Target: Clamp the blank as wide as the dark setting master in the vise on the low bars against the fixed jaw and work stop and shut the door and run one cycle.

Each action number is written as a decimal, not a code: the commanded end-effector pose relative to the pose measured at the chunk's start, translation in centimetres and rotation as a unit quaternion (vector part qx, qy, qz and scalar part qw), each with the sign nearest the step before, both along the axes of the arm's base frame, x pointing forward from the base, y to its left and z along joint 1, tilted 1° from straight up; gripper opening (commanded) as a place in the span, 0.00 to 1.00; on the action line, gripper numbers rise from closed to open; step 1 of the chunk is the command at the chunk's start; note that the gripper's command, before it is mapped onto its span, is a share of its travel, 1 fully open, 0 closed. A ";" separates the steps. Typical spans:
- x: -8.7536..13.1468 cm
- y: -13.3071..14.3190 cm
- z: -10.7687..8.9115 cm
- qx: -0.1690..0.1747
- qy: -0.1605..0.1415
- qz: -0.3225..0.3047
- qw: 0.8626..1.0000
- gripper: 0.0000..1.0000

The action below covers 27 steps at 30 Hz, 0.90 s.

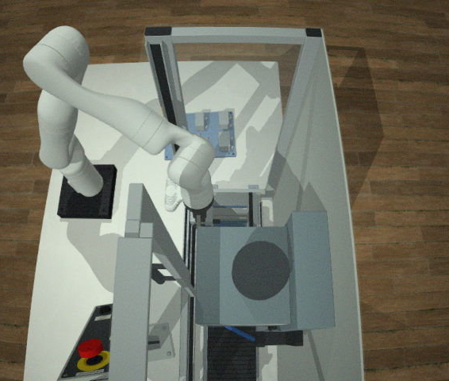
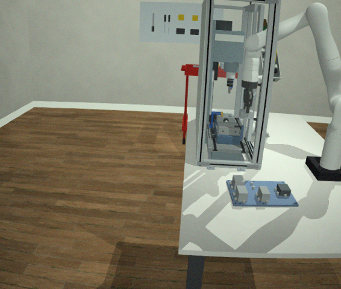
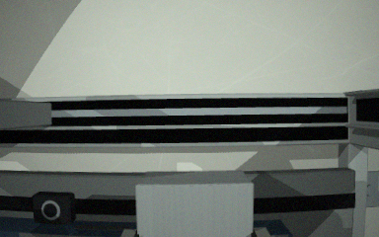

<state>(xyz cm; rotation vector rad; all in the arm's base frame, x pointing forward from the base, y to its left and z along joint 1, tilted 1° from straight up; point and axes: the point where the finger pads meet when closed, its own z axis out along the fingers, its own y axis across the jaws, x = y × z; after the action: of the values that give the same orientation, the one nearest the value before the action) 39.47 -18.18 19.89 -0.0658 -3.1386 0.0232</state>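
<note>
My gripper (image 1: pixel 200 217) (image 2: pixel 247 105) is shut on a plain grey blank (image 3: pixel 194 207), which fills the bottom middle of the wrist view. The arm reaches into the guard (image 1: pixel 237 34) (image 2: pixel 203 93) from the side facing the arm's base. The gripper hangs above the door end of the blue vise (image 1: pixel 229 213) (image 2: pixel 226 129). The blue plate (image 1: pixel 212 137) (image 2: pixel 273 201) lies on the table in front of the guard. It holds three light blanks (image 2: pixel 237 180) (image 2: pixel 242 193) (image 2: pixel 263 193) and the dark setting master (image 2: pixel 283 189), all upright. The low bars and the work stop are hidden.
The grey spindle head (image 1: pixel 262 271) (image 2: pixel 228 49) hangs over the vise, close to the gripper. A panel with a red stop button (image 1: pixel 90 348) sits at the near left. A red stand (image 2: pixel 186 93) rises behind the guard. The guard's black-slotted rails (image 3: pixel 196 134) cross the wrist view.
</note>
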 end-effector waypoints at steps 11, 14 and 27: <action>2.7 -0.2 -0.4 0.000 0.000 0.000 1.000 0.10; 5.7 -0.3 -0.8 0.000 0.000 0.000 1.000 0.10; 6.7 -0.3 -1.0 0.000 0.000 0.000 1.000 0.10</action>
<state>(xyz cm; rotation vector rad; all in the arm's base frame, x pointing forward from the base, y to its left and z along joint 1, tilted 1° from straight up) 46.09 -18.48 18.84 -0.0671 -3.1357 0.0220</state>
